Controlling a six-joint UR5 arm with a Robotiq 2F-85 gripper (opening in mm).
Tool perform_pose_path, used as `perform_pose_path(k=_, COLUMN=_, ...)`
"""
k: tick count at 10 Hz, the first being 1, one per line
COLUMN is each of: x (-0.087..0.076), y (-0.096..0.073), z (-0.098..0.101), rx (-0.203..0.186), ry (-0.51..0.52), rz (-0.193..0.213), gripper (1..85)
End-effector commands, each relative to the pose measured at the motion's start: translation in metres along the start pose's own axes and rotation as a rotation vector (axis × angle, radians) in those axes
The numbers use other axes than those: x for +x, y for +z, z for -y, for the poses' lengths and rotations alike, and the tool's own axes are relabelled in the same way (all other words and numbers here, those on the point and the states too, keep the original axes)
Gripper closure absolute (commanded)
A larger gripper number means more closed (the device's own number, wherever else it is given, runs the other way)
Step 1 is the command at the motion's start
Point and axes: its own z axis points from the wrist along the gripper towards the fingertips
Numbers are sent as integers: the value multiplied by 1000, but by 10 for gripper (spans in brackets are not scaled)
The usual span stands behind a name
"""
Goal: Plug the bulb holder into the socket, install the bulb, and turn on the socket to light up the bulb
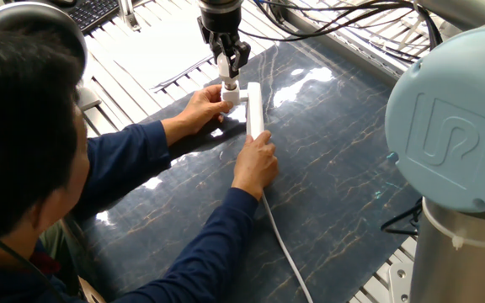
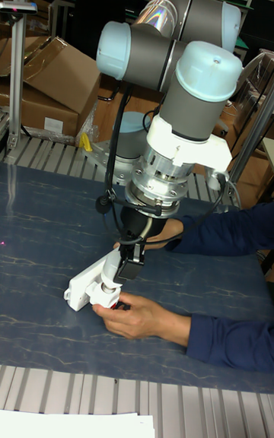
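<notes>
The dark marbled surface (image 1: 335, 168) carried everything, and the person's two hands steadied the work on it. The socket (image 1: 254, 109) lay toward twelve o'clock of the surface in the fixed view, a long rigid plastic strip, light enough to slide, which was probably why one hand (image 1: 255, 164) pressed its near end at six o'clock. The other hand (image 1: 199, 109) cupped the bulb holder (image 1: 231, 95), which sat against the strip's side at nine o'clock; it looked like a small hard block, best pinched by its flat faces. Directly above it, the end effector (image 1: 226, 63) was clenched on the bulb (image 1: 226, 74), dome up and neck down into the holder. The bulb seemed light, smooth and fragile, so a gentle grip around the widest part of the dome would suit, with little downward force while threading.
</notes>
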Motion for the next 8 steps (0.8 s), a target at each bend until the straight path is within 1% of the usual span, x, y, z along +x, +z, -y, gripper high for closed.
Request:
perform_pose_path(k=1, x=-3, y=0, z=2, rx=4, ry=6, rz=19, gripper=847)
perform_pose_path(k=4, x=-3, y=4, z=1, rx=5, ry=8, rz=29, gripper=847)
perform_pose_path(k=8, x=-2, y=5, z=0, rx=5, ry=13, rz=34, gripper=847)
